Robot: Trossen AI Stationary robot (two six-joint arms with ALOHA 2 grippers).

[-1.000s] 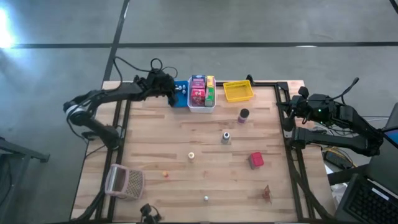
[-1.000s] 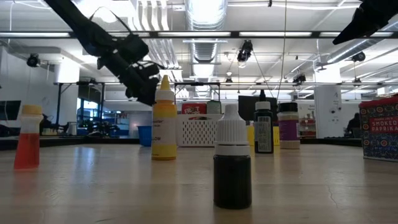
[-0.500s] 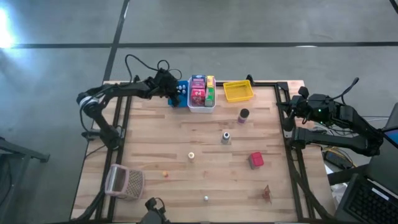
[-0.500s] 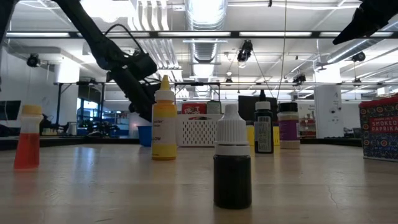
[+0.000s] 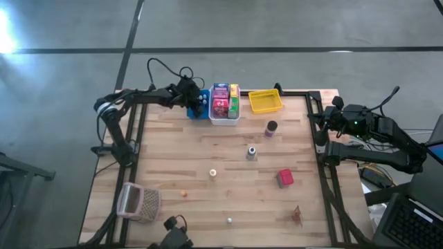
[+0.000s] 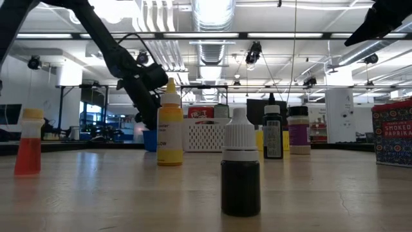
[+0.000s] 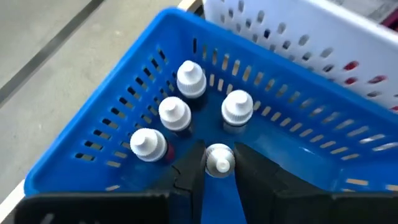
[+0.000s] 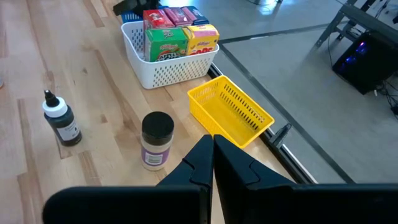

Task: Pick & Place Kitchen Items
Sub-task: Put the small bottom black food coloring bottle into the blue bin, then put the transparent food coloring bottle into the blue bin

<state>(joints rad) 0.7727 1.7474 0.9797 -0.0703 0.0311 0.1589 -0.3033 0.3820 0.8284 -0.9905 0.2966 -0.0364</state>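
I've got the table (image 5: 228,197) filling the centre of the high view, bins in a row along its upper edge: blue bin (image 5: 201,111), white bin (image 5: 224,119), yellow bin (image 5: 266,102). Pinkish mesh basket (image 5: 139,202) sits lower left.

Left gripper (image 7: 219,177) is down inside the blue bin, upper left of centre in the high view, clenched on a white-capped dropper bottle (image 7: 219,159); four more capped bottles stand just beside it in the bin. Right gripper (image 8: 213,155) waits at the right edge, fingers pressed shut on nothing.

My read: this is the drop-off. I'd want the bottle low and upright before I let go, set in the bare patch of bin floor, not on a neighbour's cap, then open and lift straight up so the fingers don't drag the other bottles over.

Still loose on the table: purple-label jar (image 5: 270,128), dark dropper bottle (image 5: 252,153), red box (image 5: 284,178), small pale bottle (image 5: 213,173), small white-capped dark bottle, and a small orange-capped bottle of red liquid.

Writing: the low view, right edge, shows a box reading "SMOKED PAPRIKA" (image 6: 394,134). The green carton in the white bin reads "APPLE JACKS".
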